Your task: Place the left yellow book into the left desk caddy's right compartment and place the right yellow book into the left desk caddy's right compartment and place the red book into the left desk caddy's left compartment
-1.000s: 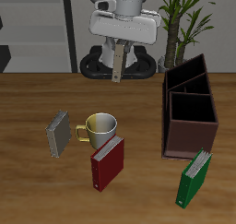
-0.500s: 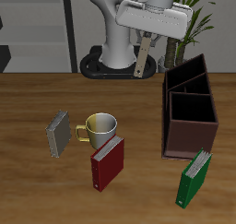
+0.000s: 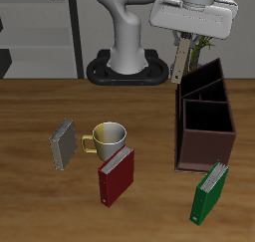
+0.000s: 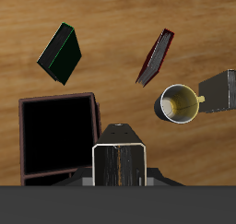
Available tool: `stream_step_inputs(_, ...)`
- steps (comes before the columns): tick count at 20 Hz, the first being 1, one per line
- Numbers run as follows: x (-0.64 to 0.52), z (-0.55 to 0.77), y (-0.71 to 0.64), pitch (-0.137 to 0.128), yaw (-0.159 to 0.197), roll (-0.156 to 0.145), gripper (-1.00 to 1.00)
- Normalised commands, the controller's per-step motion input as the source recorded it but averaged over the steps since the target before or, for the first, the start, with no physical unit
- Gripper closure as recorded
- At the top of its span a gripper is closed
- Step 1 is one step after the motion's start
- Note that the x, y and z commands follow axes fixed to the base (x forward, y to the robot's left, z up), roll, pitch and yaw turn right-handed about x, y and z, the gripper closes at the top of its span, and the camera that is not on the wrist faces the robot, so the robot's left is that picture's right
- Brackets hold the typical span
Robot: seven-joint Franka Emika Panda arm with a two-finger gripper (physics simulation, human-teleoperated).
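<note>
Claw [image 3: 182,49] at the exterior frame's upper right grips one grey striped yellow book [image 3: 182,63], hanging upright above the back end of the left desk caddy [image 3: 204,121]. Its twin [image 3: 64,143] lies at centre left of the worktop [image 3: 30,201] beside a mug [image 3: 108,139]. Just below the mug lies the red book [image 3: 116,175]; a green book [image 3: 209,192] sits lower right.

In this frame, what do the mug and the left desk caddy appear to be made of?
The mug looks like glazed ceramic: silvery grey wall with soft highlights, yellowish handle and inside. The left desk caddy looks like dark brown wood or leather-like board, matte: flat, thick walls, no shine. Being renders, both are guesses.
</note>
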Motion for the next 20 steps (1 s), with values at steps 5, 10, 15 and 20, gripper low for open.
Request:
stream_step_inputs(5,0.34,0.21,0.43,0.077,-0.072,0.035,1.00)
stream_step_inputs(10,0.32,0.11,0.46,0.021,0.017,0.000,1.00)
stream_step_inputs(15,0.38,0.11,0.41,0.039,-0.002,0.000,1.00)
stream_step_inputs(20,0.29,-0.09,0.14,0.059,-0.034,-0.002,1.00)
